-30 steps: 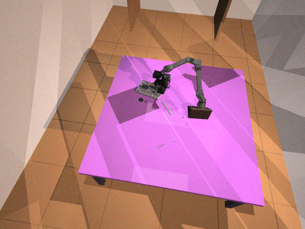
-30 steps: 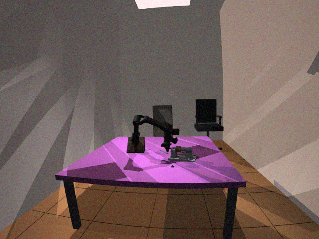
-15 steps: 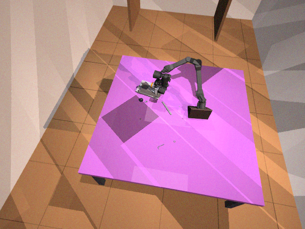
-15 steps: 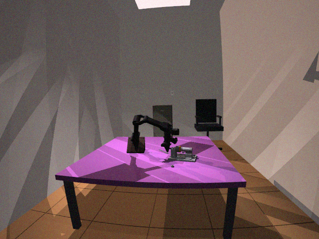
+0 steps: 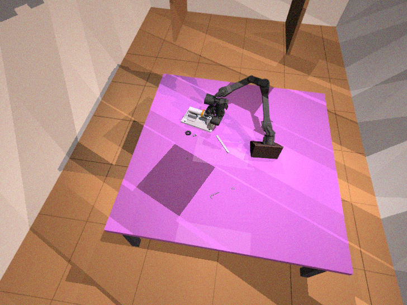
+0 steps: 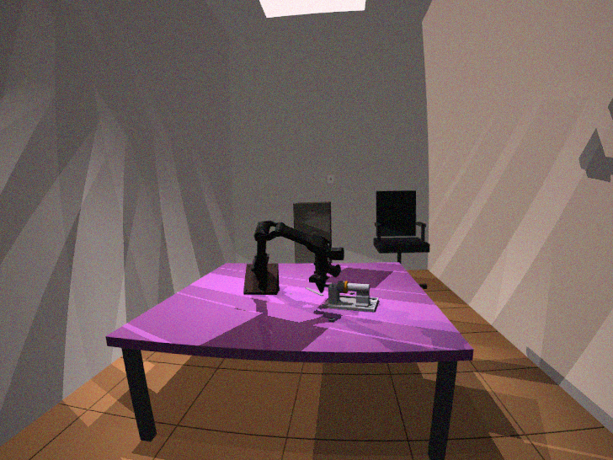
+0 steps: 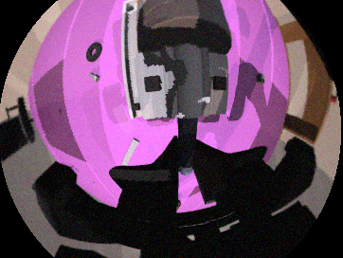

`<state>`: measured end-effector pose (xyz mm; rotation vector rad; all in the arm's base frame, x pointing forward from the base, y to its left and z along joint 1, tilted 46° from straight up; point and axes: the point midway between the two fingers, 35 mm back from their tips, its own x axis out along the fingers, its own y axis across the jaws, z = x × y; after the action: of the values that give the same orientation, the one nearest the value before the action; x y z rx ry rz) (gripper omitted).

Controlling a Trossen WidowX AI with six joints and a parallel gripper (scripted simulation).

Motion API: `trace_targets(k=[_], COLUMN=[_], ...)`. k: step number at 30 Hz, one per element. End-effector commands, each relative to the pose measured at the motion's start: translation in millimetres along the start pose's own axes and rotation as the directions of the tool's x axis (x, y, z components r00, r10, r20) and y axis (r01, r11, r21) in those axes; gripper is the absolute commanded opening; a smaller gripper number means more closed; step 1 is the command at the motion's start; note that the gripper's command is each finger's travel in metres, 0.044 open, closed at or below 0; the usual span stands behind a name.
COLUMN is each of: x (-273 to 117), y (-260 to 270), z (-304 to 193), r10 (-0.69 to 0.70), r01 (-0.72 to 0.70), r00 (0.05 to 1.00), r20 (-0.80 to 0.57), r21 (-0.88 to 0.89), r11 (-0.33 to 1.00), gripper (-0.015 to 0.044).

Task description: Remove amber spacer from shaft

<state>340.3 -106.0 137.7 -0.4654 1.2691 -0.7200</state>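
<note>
The white base plate (image 5: 193, 123) (image 6: 346, 307) carries a pale cylindrical housing (image 5: 196, 110) (image 6: 358, 286) at one end and a grey upright block (image 6: 334, 294) (image 7: 189, 85) at the other. The amber spacer (image 5: 203, 113) (image 6: 345, 286) sits up between them, against the pale cylinder's end. Other spacers cannot be made out. The dark shaft (image 7: 188, 138) sticks out of the grey block towards me. My gripper (image 6: 322, 289) (image 7: 180, 138) is shut on the shaft's outer end, close beside the block. The shaft's inner part is hidden.
On the purple table (image 5: 279, 210) (image 6: 198, 322) lie a black ring (image 5: 188, 133) (image 7: 94, 51), a small metal part (image 5: 194, 135) (image 7: 95, 77), a white bar (image 5: 222, 143) (image 7: 131, 152) and an L-shaped key (image 5: 214, 195). The arm's brown base (image 5: 266, 150) (image 6: 260, 286) stands to one side.
</note>
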Motion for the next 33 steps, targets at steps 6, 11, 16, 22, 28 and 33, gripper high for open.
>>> trace_targets(k=[6, 11, 16, 22, 28, 33], x=[-0.2, -0.2, -0.2, -0.2, -0.2, -0.2], y=[-0.4, -0.3, -0.3, -0.3, -0.3, -0.3], z=[-1.4, -1.9, -2.4, -2.9, -3.5, -4.0], r10=[0.0, 0.0, 0.0, 0.0, 0.0, 0.0], r01=[0.0, 0.0, 0.0, 0.0, 0.0, 0.0], r00=[1.0, 1.0, 1.0, 1.0, 1.0, 1.0], r20=[-0.001, -0.001, -0.001, -0.001, -0.001, -0.001], r21=[0.002, 0.002, 0.002, 0.002, 0.002, 0.002], r11=[1.0, 1.0, 1.0, 1.0, 1.0, 1.0], gripper=[0.0, 0.0, 0.0, 0.0, 0.0, 0.0])
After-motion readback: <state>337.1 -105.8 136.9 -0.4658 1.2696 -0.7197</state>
